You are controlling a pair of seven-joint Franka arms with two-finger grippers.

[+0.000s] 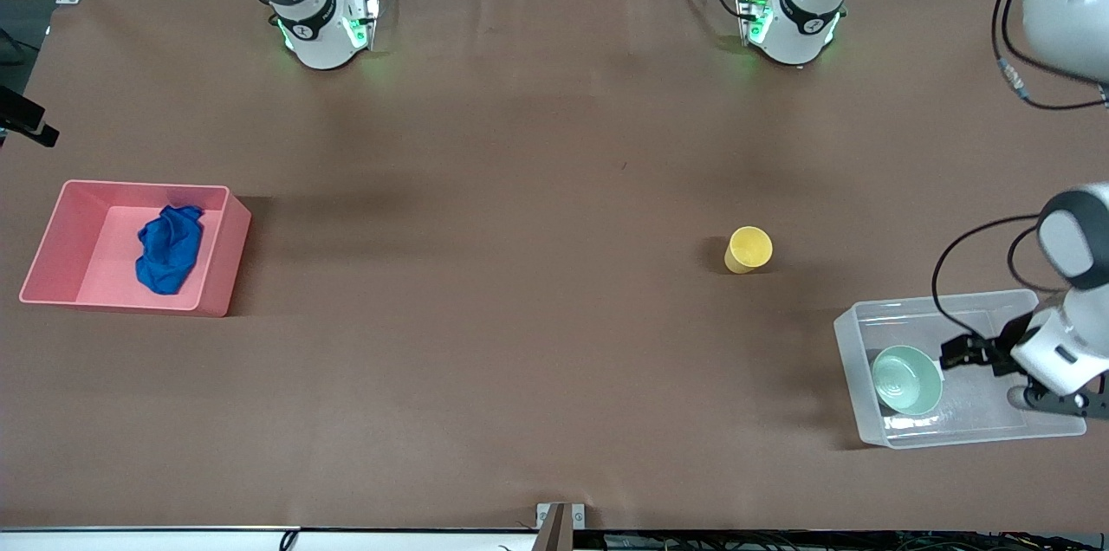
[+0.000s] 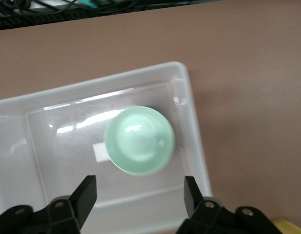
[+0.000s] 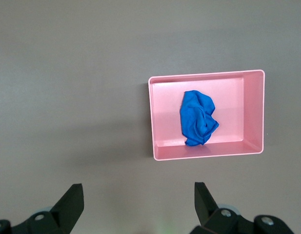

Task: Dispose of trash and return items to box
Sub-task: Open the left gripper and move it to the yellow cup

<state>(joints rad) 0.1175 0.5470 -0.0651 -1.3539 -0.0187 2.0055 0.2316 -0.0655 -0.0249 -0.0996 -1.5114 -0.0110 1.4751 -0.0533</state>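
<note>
The blue cloth (image 1: 169, 248) lies in the pink bin (image 1: 143, 185) at the right arm's end of the table; both also show in the right wrist view, cloth (image 3: 198, 118) and bin (image 3: 206, 75). The yellow cup (image 1: 748, 249) stands upright on the bare table. The mint-green bowl (image 1: 905, 379) sits in the clear tub (image 1: 944, 301) at the left arm's end. My left gripper (image 1: 953, 354) hangs open and empty over the tub, just beside the bowl (image 2: 139, 140). My right gripper (image 3: 138, 192) is open and empty, high over the table; the front view shows only its fingertips, at the left edge.
The tub's white sticker (image 2: 99, 152) shows beside the bowl. The two arm bases (image 1: 316, 31) (image 1: 793, 22) stand along the table edge farthest from the front camera. Brown tabletop stretches between the pink bin and the cup.
</note>
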